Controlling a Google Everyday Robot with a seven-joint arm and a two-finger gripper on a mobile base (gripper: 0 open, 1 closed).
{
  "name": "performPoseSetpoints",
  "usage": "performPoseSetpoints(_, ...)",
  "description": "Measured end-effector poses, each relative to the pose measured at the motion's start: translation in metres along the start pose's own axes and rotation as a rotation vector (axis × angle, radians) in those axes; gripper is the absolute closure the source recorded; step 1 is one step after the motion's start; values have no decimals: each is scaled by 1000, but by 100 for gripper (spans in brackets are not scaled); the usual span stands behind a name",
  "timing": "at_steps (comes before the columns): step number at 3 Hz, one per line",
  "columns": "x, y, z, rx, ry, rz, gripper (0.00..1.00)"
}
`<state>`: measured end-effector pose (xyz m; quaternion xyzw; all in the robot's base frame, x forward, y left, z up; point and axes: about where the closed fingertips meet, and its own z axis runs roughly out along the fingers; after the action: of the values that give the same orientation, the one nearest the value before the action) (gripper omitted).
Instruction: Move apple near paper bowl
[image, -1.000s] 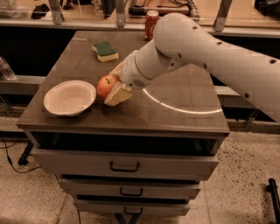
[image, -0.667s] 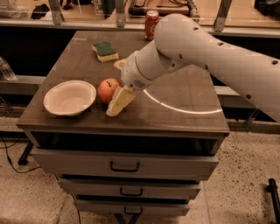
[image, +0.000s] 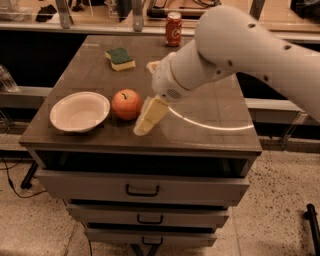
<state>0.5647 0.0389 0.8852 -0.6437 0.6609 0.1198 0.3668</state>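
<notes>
- Tabletop (image: 210, 135): carries all items.
- End effector (image: 149, 116): sits near the front edge, just right of the apple; it is fully open. Withdraw up and to the right and avoid nudging the apple.
- Paper bowl (image: 80, 111): front-left corner.
- Apple (image: 126, 104): rests just beside the bowl's right rim.

Hand (image: 146, 99) low, fingers (image: 150, 115) wide apart.

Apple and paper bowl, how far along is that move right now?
Done, it seems: the apple sits on the cabinet top right beside the bowl, nearly touching its rim. In hand: nothing. The hand is open just right of the apple, not holding it. Left: probably only pulling the arm clear.
</notes>
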Motion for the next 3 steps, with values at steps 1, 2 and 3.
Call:
performPoseSetpoints(1,8,6,-50,75,75,42,0)
performPoseSetpoints(2,16,6,-96,147,132,65,0)
performPoseSetpoints(3,39,-4,-155,252,130,102,0)
